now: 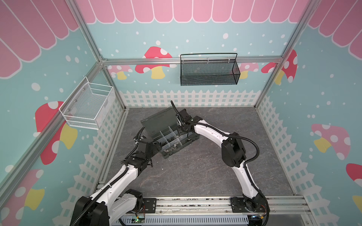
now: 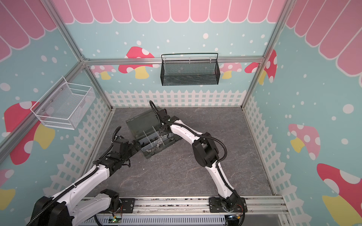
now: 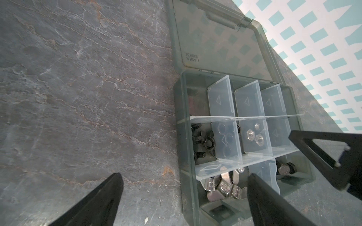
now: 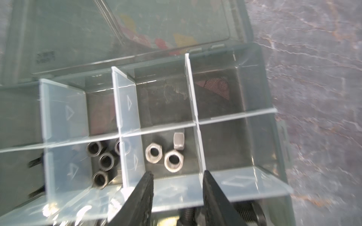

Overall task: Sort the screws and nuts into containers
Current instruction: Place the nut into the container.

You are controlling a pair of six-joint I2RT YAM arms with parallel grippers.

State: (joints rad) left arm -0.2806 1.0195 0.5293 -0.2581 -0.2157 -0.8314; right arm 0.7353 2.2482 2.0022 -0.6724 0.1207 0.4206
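Right tool (image 4: 177, 188) parted, empty, poised over box (image 1: 193, 137) compartment holding silver nuts (image 4: 165, 155); likely a drop just made. Left tool (image 3: 184, 192) spread wide beside box on desk (image 1: 195, 172). Next: lift clear of dividers, seek remaining loose piece.

Black mesh wall basket (image 1: 209, 71) is hanging on the back wall rail in both top views, nothing visible inside. White wire mesh basket (image 1: 88, 106) is hanging on the side wall frame, well apart from the black one. Grey marbled tabletop (image 1: 195, 172) is showing rust-coloured veins. Mushroom-and-picket-fence wallpaper (image 1: 154, 60) is covering the walls. Aluminium rail (image 1: 195, 205) is running along the table's near edge.
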